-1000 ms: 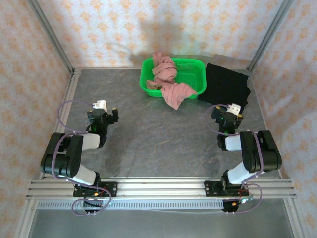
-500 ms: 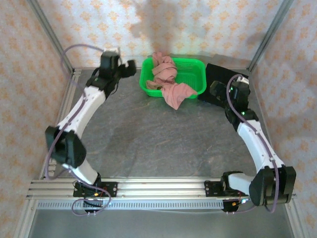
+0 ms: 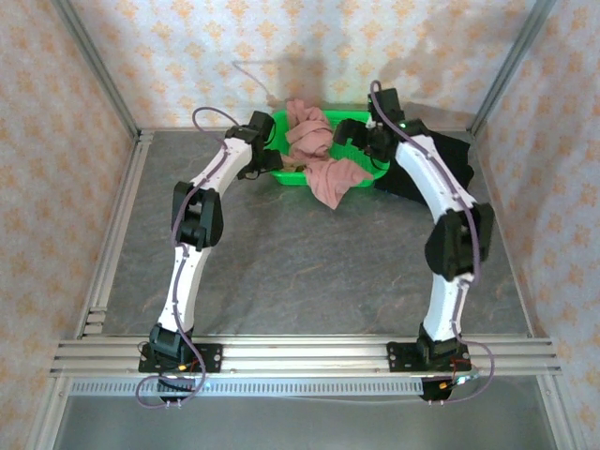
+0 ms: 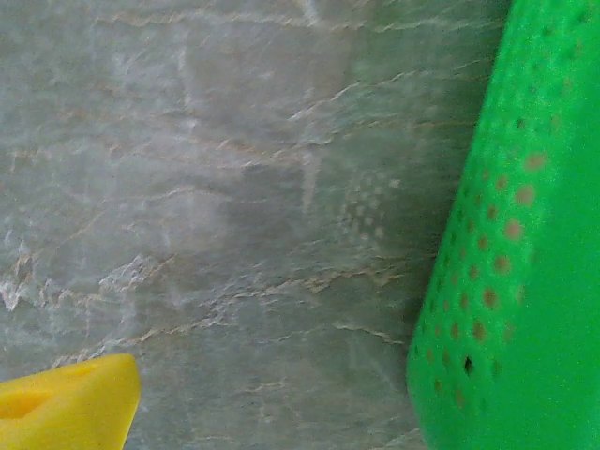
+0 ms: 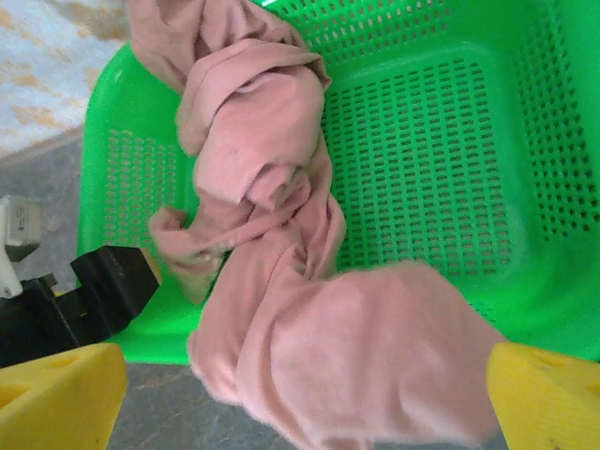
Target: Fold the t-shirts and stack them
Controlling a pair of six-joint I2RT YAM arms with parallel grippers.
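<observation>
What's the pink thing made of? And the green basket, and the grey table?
The pink shirt looks like soft matte cloth: it bunches and droops over the rim. The green basket looks like slightly glossy plastic, with neat rows of holes. The table looks like grey veined stone, though it may be a printed surface.
</observation>
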